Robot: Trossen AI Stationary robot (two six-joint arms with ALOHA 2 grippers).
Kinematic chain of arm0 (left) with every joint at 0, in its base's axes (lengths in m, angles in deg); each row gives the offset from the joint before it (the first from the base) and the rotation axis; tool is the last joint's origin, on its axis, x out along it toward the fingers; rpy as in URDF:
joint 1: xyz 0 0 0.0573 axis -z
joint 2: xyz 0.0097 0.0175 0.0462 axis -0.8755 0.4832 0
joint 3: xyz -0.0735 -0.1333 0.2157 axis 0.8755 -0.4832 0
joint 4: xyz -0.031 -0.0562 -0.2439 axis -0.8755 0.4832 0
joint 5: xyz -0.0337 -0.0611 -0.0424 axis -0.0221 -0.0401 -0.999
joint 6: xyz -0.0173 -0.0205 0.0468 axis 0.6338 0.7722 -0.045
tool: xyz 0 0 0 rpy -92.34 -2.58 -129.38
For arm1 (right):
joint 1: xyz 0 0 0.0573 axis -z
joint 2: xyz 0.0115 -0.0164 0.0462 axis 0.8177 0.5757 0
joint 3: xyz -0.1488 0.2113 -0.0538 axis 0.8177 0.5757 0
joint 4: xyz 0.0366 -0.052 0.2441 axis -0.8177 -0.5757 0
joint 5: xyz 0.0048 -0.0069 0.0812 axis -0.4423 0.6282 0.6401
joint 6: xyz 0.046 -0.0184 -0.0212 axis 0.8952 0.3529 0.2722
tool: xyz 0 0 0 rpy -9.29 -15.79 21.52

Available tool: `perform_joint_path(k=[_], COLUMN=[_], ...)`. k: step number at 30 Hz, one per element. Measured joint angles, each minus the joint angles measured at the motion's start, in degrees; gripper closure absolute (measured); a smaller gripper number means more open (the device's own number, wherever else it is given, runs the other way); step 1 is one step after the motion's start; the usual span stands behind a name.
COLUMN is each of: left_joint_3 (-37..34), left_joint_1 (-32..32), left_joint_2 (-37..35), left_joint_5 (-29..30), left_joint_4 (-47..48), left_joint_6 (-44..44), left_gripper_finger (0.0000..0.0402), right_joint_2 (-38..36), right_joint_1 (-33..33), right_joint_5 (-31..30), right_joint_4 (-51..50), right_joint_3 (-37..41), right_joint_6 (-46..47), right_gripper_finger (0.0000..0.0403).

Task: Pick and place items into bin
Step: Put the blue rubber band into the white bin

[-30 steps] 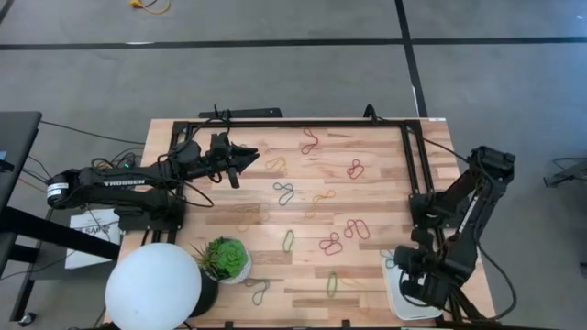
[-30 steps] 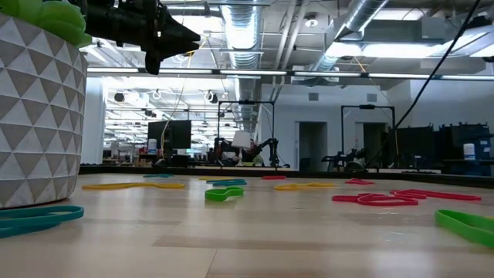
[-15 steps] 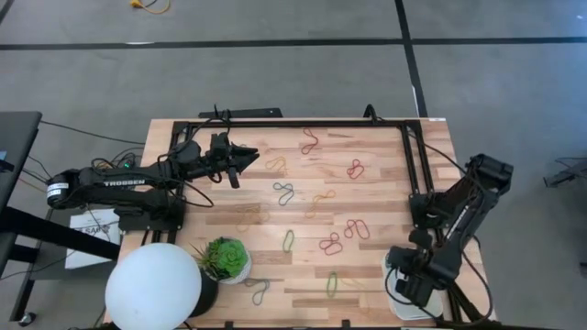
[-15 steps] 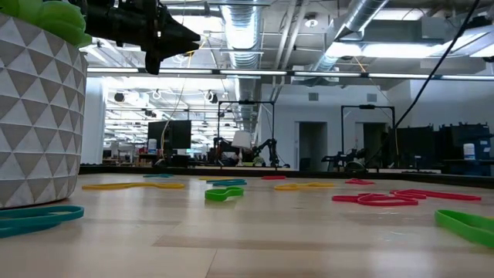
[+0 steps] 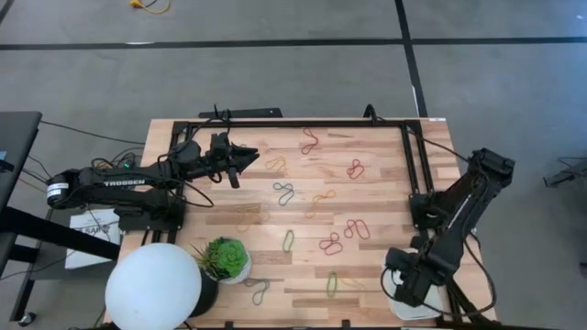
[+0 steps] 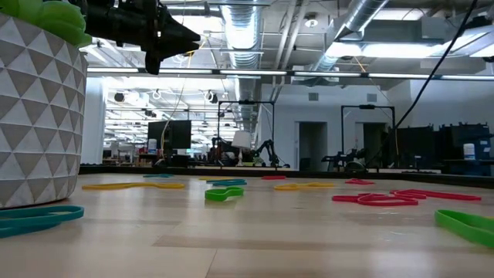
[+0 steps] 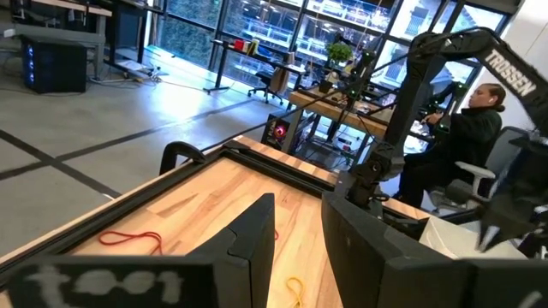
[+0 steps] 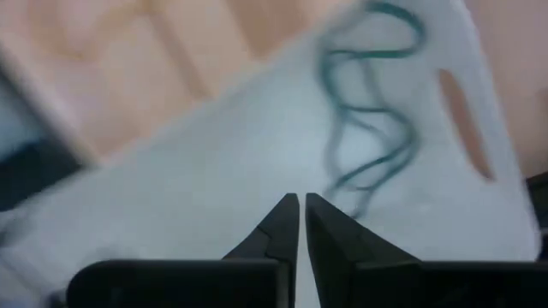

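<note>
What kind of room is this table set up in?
Likely a robotics lab in an open industrial-style space: exposed ceiling ducts, another robot arm on a far bench, and a seated person at a workstation beyond the wooden table.

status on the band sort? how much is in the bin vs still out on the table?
Done: at least one teal band lies in the white bin.
In hand: nothing that shows; the right gripper is over the bin with its fingers nearly together and nothing between them. The left gripper hangs above the table's far left, no band visible in it.
Left: about a dozen bands on the table, such as the red pair.
</note>
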Motion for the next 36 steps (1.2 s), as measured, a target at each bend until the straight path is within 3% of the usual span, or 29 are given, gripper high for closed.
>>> perform_joint_path(k=[3,6,11,14,16,27,36], left_joint_3=[0.0,0.0,0.0,0.0,0.0,0.0,-0.02], left_joint_1=[0.02,0.01,0.0,0.02,0.02,0.02,0.04], left_joint_2=[0.0,0.0,0.0,0.0,0.0,0.0,0.02], left_joint_5=[0.0,0.0,0.0,0.0,-0.03,-0.02,1.93], left_joint_4=[0.0,0.0,0.0,0.0,0.05,0.85,6.46], left_joint_6=[0.04,0.04,0.04,0.04,0.04,0.04,0.04], left_gripper_finger=[0.0313,0.0313,0.0313,0.0313,0.0313,0.0313,0.0313], right_joint_2=[-1.07,-1.11,-1.01,-0.05,0.95,1.45,1.45], right_joint_1=[3.55,6.96,11.7,14.78,17.03,30.93,37.89], right_joint_5=[-1.67,-8.78,-22.85,-23.47,-23.03,-26.69,-21.44], right_joint_4=[0.36,2.03,17.93,29.66,34.16,26.87,26.49], right_joint_3=[-5.6,-10.71,-13.35,-13.35,-13.35,-13.24,-13.24], right_joint_6=[-0.07,-6.83,-40.56,-60.4,-68.51,-71.99,-71.01], right_gripper_finger=[0.0383,0.0388,0.0396,0.0396,0.0394,0.0359,0.0363])
